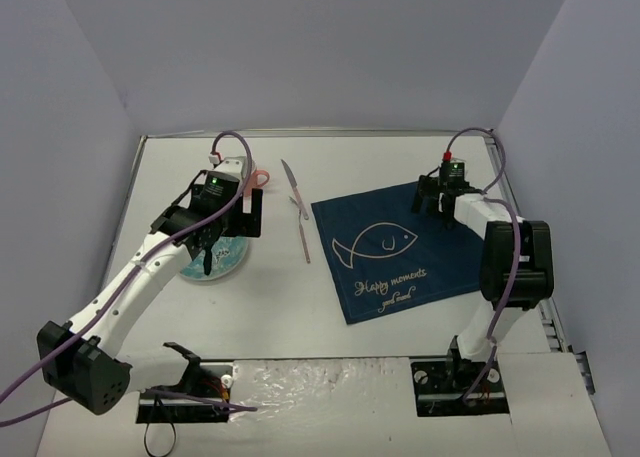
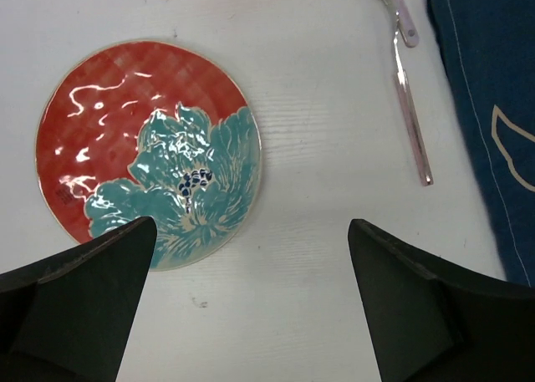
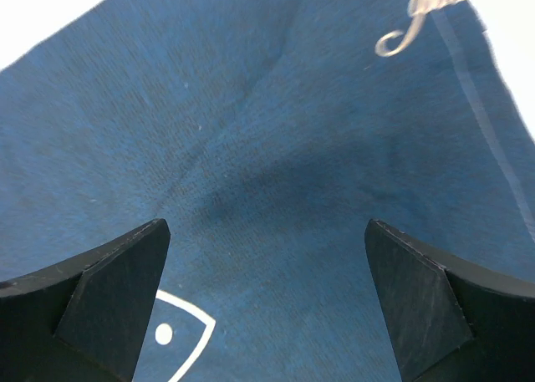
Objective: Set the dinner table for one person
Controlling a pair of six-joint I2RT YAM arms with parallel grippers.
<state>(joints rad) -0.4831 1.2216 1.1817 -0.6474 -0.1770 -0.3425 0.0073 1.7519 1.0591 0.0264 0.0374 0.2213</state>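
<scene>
The dinner table [image 1: 290,307] is a white tabletop. A round plate [image 2: 150,148], red with a teal flower, lies on it at the left; in the top view [image 1: 222,260] my left arm partly covers it. My left gripper [image 2: 251,257] is open and empty above bare table just right of the plate, and shows in the top view [image 1: 225,232]. A pink-handled utensil [image 2: 412,123] and a knife [image 1: 293,189] lie between the plate and the navy fish-print cloth [image 1: 400,252]. My right gripper [image 3: 267,231] is open and empty over the cloth's far right part [image 1: 437,199].
A pink object [image 1: 261,180] sits just behind the left gripper, mostly hidden. The cloth [image 3: 276,131] fills the right wrist view, and its edge shows in the left wrist view [image 2: 493,106]. Grey walls enclose the table on three sides.
</scene>
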